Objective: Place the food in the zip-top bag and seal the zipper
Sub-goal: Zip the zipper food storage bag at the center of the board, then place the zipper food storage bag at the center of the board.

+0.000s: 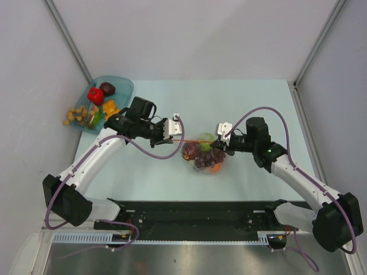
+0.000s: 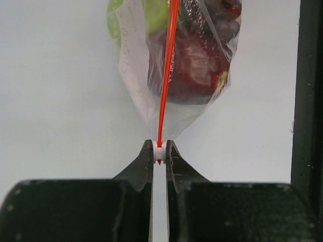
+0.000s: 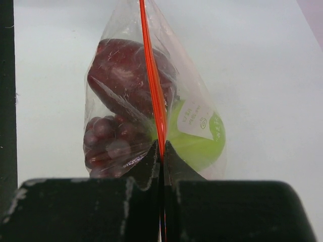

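Observation:
The clear zip-top bag hangs over mid-table between my grippers, holding a green apple, a dark red fruit and a purple grape bunch; an orange shows at its near end. The red-orange zipper runs taut along its top. My left gripper is shut on the zipper's white slider at the bag's left end. My right gripper is shut on the zipper strip at the right end.
A teal-blue tray at the far left holds a red fruit, a dark fruit and other toy food. The black rail runs along the near edge. Grey walls enclose the table.

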`<state>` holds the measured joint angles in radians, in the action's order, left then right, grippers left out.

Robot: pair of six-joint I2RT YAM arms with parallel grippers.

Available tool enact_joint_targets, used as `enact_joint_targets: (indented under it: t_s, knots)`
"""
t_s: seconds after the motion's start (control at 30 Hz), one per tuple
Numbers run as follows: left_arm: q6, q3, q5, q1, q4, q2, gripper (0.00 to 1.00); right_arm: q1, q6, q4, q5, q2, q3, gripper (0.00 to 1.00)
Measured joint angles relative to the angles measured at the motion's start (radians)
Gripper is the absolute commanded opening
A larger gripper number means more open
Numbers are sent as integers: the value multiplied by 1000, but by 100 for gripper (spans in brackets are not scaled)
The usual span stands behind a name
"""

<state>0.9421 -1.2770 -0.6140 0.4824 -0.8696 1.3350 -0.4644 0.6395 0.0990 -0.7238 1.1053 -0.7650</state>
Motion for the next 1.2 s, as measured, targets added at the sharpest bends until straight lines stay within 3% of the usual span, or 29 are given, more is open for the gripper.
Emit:
enact_joint_targets:
  t_s: [0.23,0.53,0.73,0.87,1.0,1.13,1.2]
  knots:
    - [-62,-10,27,-7,62,19,0,10,4,-86,46,41,0,0]
    - [-158,-94,164,-29,287,126,0,85,70,-343,134,300,-129,0]
    - [-117,-12,171,-36,364,108,0,82,197,-259,91,320,-192,2]
    - [-86,190,170,-34,378,82,0,11,291,-33,79,356,-195,18]
    - [-85,371,175,-6,367,73,0,-80,357,186,77,395,-165,29]
    - [-98,482,163,59,360,-11,0,-113,374,316,71,362,-98,53]
    - [-109,508,159,97,360,-72,5,-117,378,369,69,314,-66,59]
